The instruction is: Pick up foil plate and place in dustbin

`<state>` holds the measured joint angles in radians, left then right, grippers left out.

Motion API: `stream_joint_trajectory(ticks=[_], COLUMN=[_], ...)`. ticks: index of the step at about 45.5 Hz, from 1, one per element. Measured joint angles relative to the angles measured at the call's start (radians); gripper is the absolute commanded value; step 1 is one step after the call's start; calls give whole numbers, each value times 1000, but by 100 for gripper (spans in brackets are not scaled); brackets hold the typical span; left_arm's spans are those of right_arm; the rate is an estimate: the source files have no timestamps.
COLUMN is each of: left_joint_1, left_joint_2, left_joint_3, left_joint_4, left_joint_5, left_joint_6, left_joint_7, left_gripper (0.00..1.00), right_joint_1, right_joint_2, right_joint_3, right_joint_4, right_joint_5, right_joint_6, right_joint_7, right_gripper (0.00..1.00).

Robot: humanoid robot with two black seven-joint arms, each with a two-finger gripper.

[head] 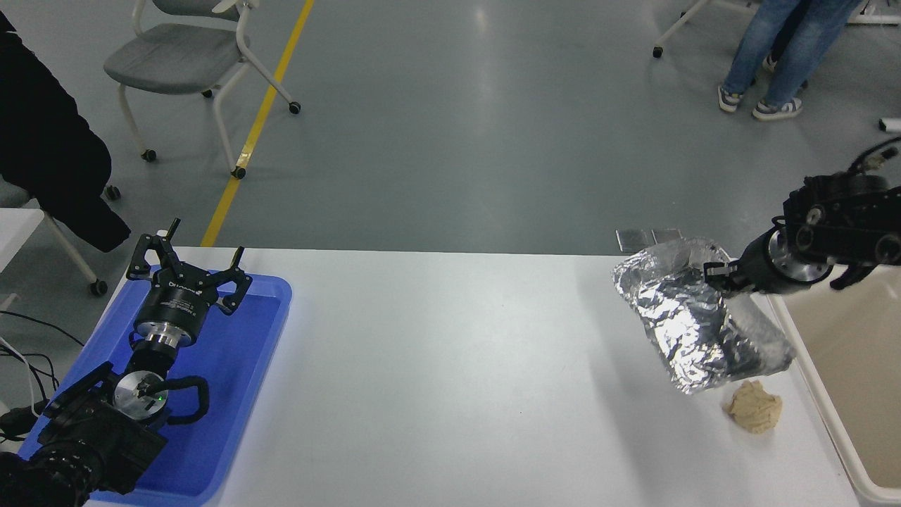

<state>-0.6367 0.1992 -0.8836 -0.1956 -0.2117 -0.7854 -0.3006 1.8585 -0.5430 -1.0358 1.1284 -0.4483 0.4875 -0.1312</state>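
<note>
Above table, foil plate (pixel 693 331) held, dustbin (pixel 841 415) beside

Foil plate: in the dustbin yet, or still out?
Out. The foil plate hangs tilted from the right gripper above the table, left of the dustbin rim.

Right pincer (pixel 714 272) grips foil plate (pixel 693 324) beside dustbin (pixel 845 394).

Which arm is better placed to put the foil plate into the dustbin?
The right. Its gripper already holds the foil plate lifted beside the dustbin. The left gripper is parked over the blue tray, far away.
</note>
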Motion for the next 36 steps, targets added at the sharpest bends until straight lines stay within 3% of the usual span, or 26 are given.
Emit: stream_joint_trajectory(ticks=[15,36], left_joint_1=[0,0], left_joint_2=[0,0], left_joint_3=[0,0], left_joint_4=[1,0], left_joint_5=[0,0], left_joint_6=[0,0], left_joint_7=[0,0], left_gripper=[100,100], right_joint_1=[344,478], right_joint_2=[-13,-20], right_joint_3=[-150,-206], right_joint_4=[98,119], right_joint_5=[27,26], right_joint_6=[166,246], right_joint_7=[-17,-27], right_gripper=[0,0])
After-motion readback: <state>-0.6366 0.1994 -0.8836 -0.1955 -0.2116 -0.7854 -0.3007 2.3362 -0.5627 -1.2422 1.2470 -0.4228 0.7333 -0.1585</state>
